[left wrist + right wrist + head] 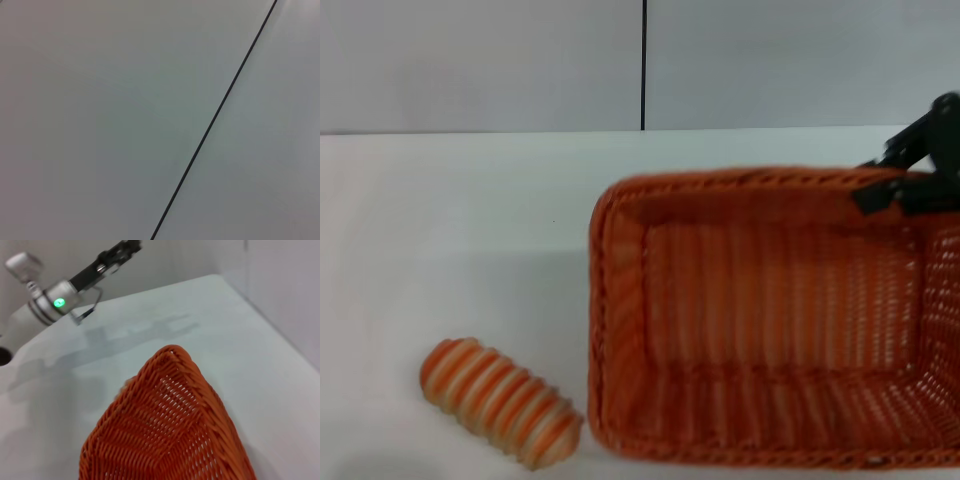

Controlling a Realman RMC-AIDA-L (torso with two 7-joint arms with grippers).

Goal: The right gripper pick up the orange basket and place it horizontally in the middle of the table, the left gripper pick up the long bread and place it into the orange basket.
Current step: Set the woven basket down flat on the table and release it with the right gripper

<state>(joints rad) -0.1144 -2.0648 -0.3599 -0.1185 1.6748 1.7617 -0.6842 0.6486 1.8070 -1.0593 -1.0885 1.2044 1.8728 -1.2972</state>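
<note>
Where the white table (pixel 450 230) lies bare at the near left, the long bread (pixel 500 402), an oblong ridged loaf striped orange and cream, is seen just beside the orange basket (pixel 760 320). Woven wicker with a braided rim, the basket is gripped at its far right rim by the right gripper (pixel 905 185); the left gripper (pixel 122 251) is raised apart, partly open.

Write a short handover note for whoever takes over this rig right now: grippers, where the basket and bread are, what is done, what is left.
Right gripper: at the far rim of the orange basket, apparently gripping it.
Left gripper: raised off to the side, away from the work, holding nothing.
Basket: on the robot's right side of the table, partly out of the head view, empty.
Long bread: lying on the table by the basket's left near corner.
Done: basket apparently grasped.
Left: centre the basket horizontally, then put the bread in it.
</note>
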